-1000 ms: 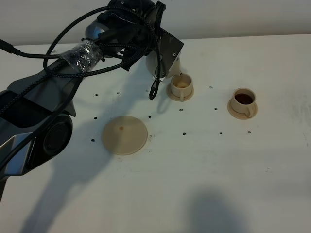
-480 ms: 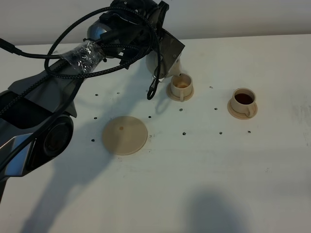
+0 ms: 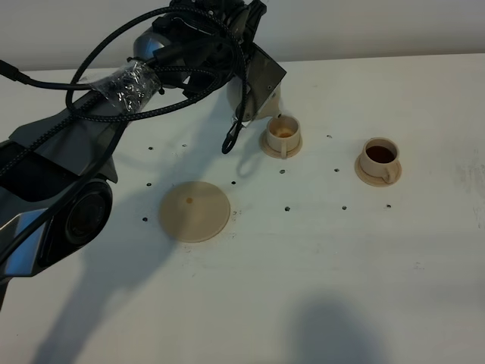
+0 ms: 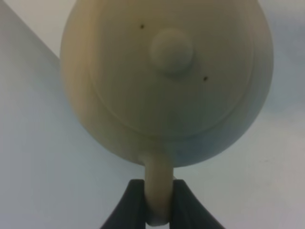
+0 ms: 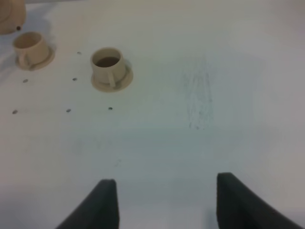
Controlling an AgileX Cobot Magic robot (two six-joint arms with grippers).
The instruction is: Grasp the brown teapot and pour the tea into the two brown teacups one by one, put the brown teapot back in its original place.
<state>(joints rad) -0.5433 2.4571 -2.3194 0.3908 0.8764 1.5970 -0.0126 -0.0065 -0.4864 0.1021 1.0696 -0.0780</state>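
The brown teapot (image 4: 167,76) fills the left wrist view, lid and knob facing the camera. My left gripper (image 4: 158,206) is shut on its loop handle. In the high view the left wrist hides most of the teapot (image 3: 276,97), which hangs tilted just behind the nearer of the two brown teacups (image 3: 283,135). This cup holds a little amber tea. The other teacup (image 3: 379,156), to the right, is full of dark tea. The original place (image 3: 194,211), a wide flat saucer, lies bare in front of the left arm. My right gripper (image 5: 167,205) stands open over bare table, well away from both cups (image 5: 108,67).
Both cups stand on small matching saucers (image 3: 364,174). A black cable loop (image 3: 229,140) dangles from the left wrist next to the nearer cup. Small dark dots (image 3: 288,207) mark the white table.
The left wrist has hardly moved, and the spout still shows over the nearer cup. The dangling cable has swung left. The right gripper has not moved.
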